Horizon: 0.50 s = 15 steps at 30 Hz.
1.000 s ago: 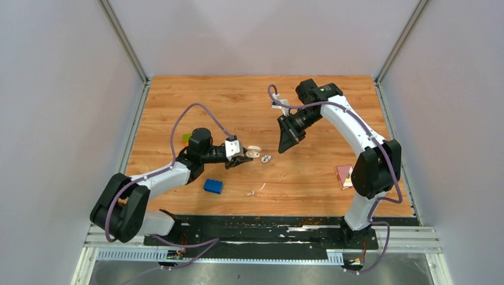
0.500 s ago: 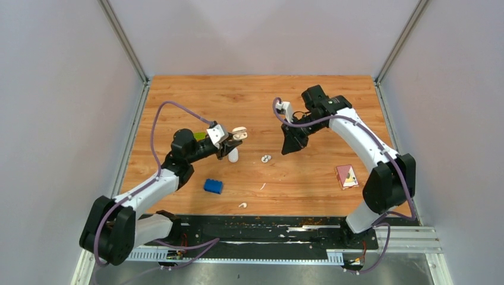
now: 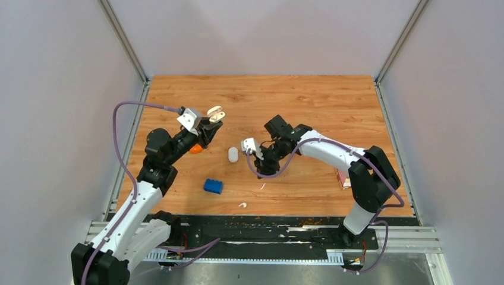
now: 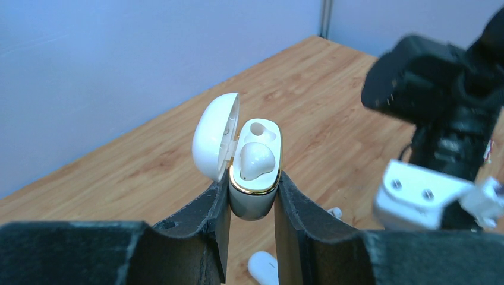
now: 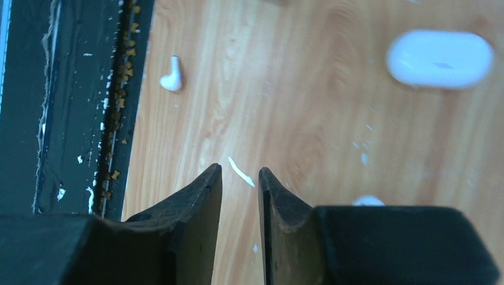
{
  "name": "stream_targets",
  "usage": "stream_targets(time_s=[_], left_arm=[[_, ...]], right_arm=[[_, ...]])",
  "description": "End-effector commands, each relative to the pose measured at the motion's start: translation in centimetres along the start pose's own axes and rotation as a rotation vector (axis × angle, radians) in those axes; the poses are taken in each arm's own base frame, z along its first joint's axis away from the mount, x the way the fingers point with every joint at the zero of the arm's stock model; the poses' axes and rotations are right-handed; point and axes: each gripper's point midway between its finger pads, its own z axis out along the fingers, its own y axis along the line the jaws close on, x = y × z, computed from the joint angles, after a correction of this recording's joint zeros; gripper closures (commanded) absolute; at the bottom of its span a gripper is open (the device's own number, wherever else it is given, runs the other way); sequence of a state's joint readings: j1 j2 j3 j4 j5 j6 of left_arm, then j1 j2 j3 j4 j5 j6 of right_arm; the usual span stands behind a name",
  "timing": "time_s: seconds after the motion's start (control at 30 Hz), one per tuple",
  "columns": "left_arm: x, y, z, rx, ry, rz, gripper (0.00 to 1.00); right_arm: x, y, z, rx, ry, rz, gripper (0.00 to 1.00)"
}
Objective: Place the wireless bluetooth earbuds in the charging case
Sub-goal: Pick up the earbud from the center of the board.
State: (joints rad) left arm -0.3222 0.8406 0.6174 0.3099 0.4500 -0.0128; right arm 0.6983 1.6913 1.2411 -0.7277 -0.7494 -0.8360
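Observation:
My left gripper (image 4: 252, 193) is shut on the white, gold-rimmed charging case (image 4: 254, 199), held in the air with its lid (image 4: 215, 141) swung open. One earbud (image 4: 257, 160) sits in the case and the socket beside it is bare. From above, the case (image 3: 214, 113) hangs over the table's back left. My right gripper (image 5: 239, 175) is low over the table centre, its jaws a little apart with nothing between them. A loose stemmed earbud (image 5: 172, 76) lies near the front edge (image 3: 242, 205). Another white piece (image 5: 368, 200) peeks out beside my right finger.
A second, closed white case (image 3: 233, 154) lies on the wood between the arms (image 5: 440, 58). A blue toy brick (image 3: 213, 186) sits front left, a thin white sliver (image 5: 241, 171) just ahead of my right jaws, a red card (image 3: 343, 177) at the right. The black front rail (image 5: 71, 119) borders the table.
My left arm has lifted the open case up and toward the back left. My right arm has swung down to the table centre, and its jaws have parted.

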Motion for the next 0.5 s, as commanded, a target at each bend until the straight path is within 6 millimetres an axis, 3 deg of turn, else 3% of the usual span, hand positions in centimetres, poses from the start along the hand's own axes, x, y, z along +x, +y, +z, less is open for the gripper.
stream_targets(time_s=[0.0,0.13,0.27,0.47], left_arm=[[-2.3,1.2,-0.6,-0.062,-0.019,-0.004,0.93],[-3.1,1.3,-1.0,-0.067,-0.027,0.022,0.93],[-3.6,1.2,-1.2,-0.065,-0.039,0.034,0.92],[-3.8,1.0,-1.5,-0.05,-0.042,0.071,0.92]], right_arm=[[-2.3,1.5,3.7,-0.071,-0.094,-0.238,0.66],[-2.0,3.5,6.2,-0.163,-0.092,-0.247,0.59],[-0.4,4.1,8.7,-0.212,-0.019,-0.265,0.55],[0.4,6.1,10.3,-0.317,0.018,-0.333,0.5]])
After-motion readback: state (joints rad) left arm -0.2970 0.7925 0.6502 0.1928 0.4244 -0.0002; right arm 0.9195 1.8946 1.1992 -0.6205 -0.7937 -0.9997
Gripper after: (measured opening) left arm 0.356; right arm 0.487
